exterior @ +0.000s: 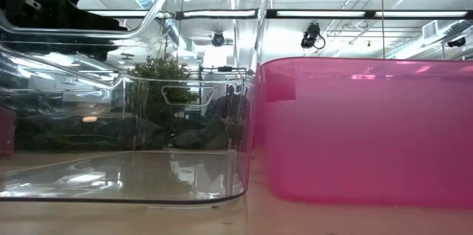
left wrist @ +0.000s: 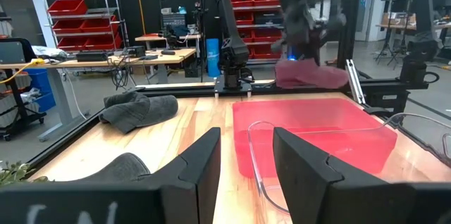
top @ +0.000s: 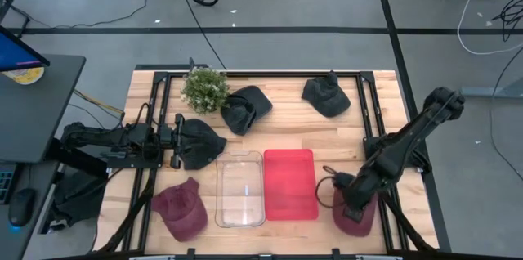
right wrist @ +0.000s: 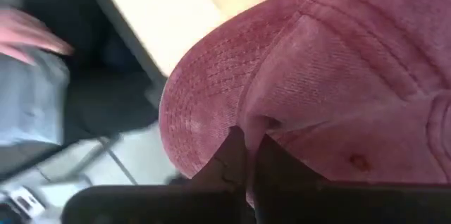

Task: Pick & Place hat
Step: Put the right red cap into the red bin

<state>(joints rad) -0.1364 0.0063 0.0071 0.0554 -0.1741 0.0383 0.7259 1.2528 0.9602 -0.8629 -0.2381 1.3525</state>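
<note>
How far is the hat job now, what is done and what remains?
Done: nothing looks placed; the clear bin and the red bin hold no hat. In hand: the right pincer is shut on a maroon cap beside the red bin. Left: that cap, the second maroon cap and three dark caps. The left pincer is open at one dark cap.

The light wooden table (top: 343, 141) carries a clear plastic bin (top: 240, 188), a red plastic bin (top: 288, 183), a small green potted plant (top: 204, 88), three dark caps (top: 245, 108) and two maroon caps (top: 181, 209).
</note>
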